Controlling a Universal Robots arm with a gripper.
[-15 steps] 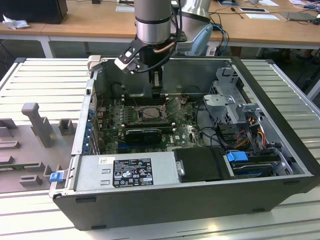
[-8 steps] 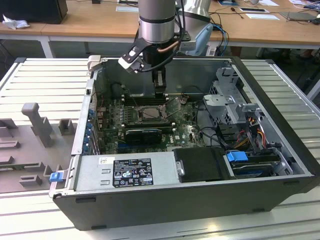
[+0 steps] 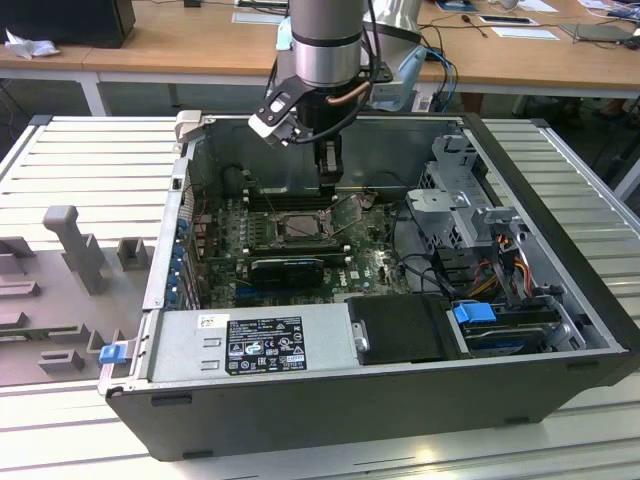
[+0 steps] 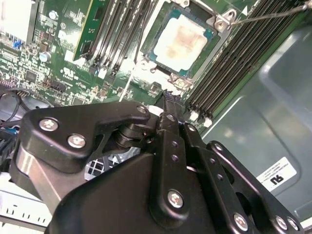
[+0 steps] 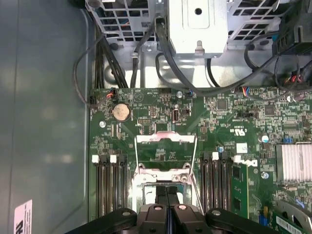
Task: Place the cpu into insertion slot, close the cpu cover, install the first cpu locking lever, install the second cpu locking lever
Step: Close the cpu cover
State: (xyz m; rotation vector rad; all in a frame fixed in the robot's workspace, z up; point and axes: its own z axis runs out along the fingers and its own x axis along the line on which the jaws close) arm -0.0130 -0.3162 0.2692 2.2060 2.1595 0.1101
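1. The small, flat, square cpu (image 4: pixel 180 41) is lying flat inside the square insertion slot (image 4: pixel 219 25). Its pale silver-beige metal top is showing a faint brownish smear, and a thin green edge is showing around it.
2. The slot is sitting on the green motherboard (image 5: pixel 234 126) inside the open black computer case (image 3: pixel 560 200). Long black memory slots (image 5: pixel 109 185) are flanking it on two sides.
3. The thin silver-grey metal cpu cover (image 5: pixel 165 139), a square frame with a cut-out centre, is standing swung open off the slot. In the first wrist view, green board is showing through its opening.
4. A thin steel wire locking lever (image 4: pixel 265 16) is slanting away from one corner of the slot.
5. The black gripper (image 3: pixel 328 185) is hanging inside the case, at about 1 o'clock from the slot in the exterior view and close above the board.
6. Its jaws are pressed together, and nothing is showing between them in either wrist view.
7. The case is resting on a grey slatted metal table (image 3: pixel 90 160), which is stretching out toward 9 o'clock and 3 o'clock in the exterior view.
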